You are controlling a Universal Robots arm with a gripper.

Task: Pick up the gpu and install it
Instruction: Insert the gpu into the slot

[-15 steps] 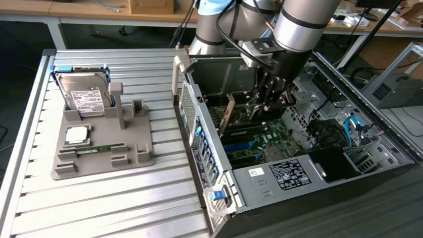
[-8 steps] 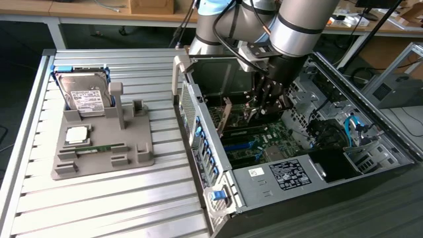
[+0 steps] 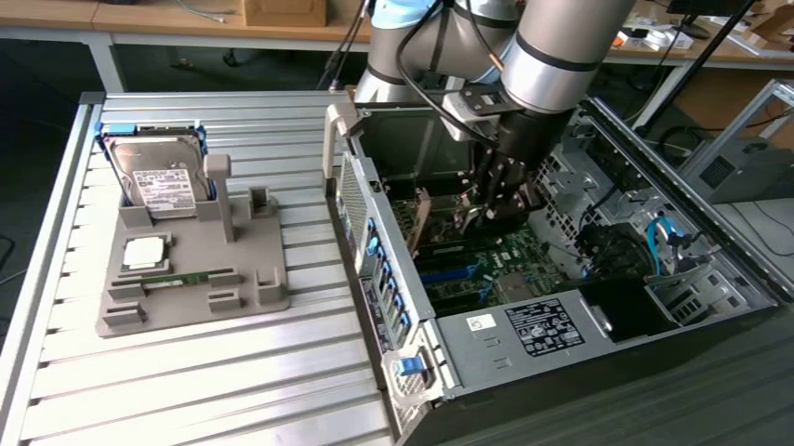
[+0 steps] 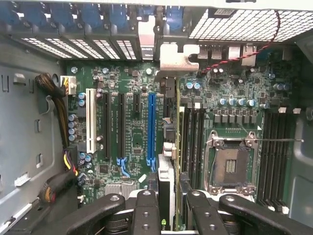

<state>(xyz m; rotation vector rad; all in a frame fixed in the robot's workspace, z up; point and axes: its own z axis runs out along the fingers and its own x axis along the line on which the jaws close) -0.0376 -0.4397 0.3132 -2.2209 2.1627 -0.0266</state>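
Observation:
Inside the open computer case (image 3: 372, 214), my gripper (image 3: 486, 216) reaches down over the green motherboard (image 3: 496, 265). It is shut on the gpu (image 3: 421, 218), a thin card with a tan-brown face that stands on edge. In the wrist view the gpu (image 4: 169, 169) runs edge-on between my two black fingers (image 4: 146, 208), with my gripper (image 4: 171, 210) around its near end. Its silver end bracket (image 4: 177, 56) sits at the case's rear slot openings. The card stands just beside the long blue slot (image 4: 150, 122). Whether it is seated in a slot I cannot tell.
A grey fixture (image 3: 186, 279) on the slatted table at the exterior view's left holds a hard drive (image 3: 162, 181), a processor chip (image 3: 145, 251) and a green memory stick (image 3: 186, 277). Within the case are a cable bundle (image 4: 58, 112), memory slots (image 4: 195, 137) and the processor socket (image 4: 230, 166).

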